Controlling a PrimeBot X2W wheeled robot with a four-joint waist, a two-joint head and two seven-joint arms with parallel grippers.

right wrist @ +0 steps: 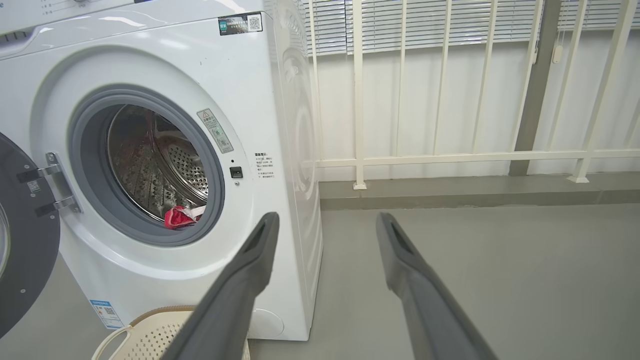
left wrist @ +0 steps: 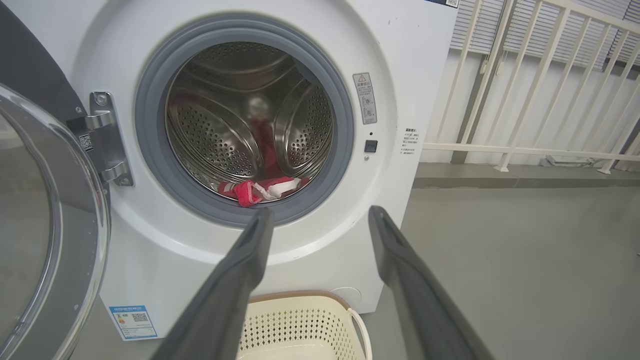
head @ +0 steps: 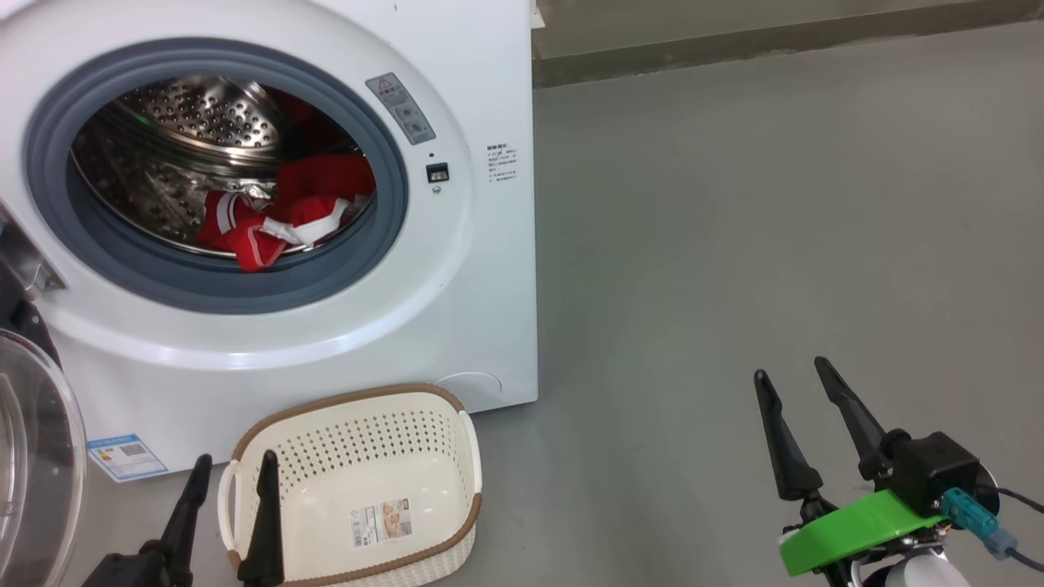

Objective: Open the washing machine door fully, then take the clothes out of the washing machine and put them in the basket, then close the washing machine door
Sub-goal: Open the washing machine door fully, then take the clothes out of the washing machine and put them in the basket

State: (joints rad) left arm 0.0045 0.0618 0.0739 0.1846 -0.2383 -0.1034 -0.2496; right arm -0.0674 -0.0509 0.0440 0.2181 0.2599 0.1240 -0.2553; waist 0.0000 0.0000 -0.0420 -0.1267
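Note:
The white washing machine (head: 489, 285) stands at the left with its door (head: 37, 456) swung open to the far left. Red clothes (head: 285, 212) with white trim lie in the steel drum, low at the opening. The cream basket (head: 342, 397) sits empty on the floor in front of the machine. My left gripper (head: 234, 461) is open, low beside the basket's left handle, holding nothing. In the left wrist view the left gripper (left wrist: 320, 212) points at the drum's lower rim and the clothes (left wrist: 260, 189). My right gripper (head: 791, 371) hangs open over bare floor to the right.
Grey floor (head: 734, 244) stretches right of the machine. A white railing (right wrist: 450, 160) on a low kerb runs behind it. The open door (left wrist: 50, 225) juts out on the left, close to my left arm.

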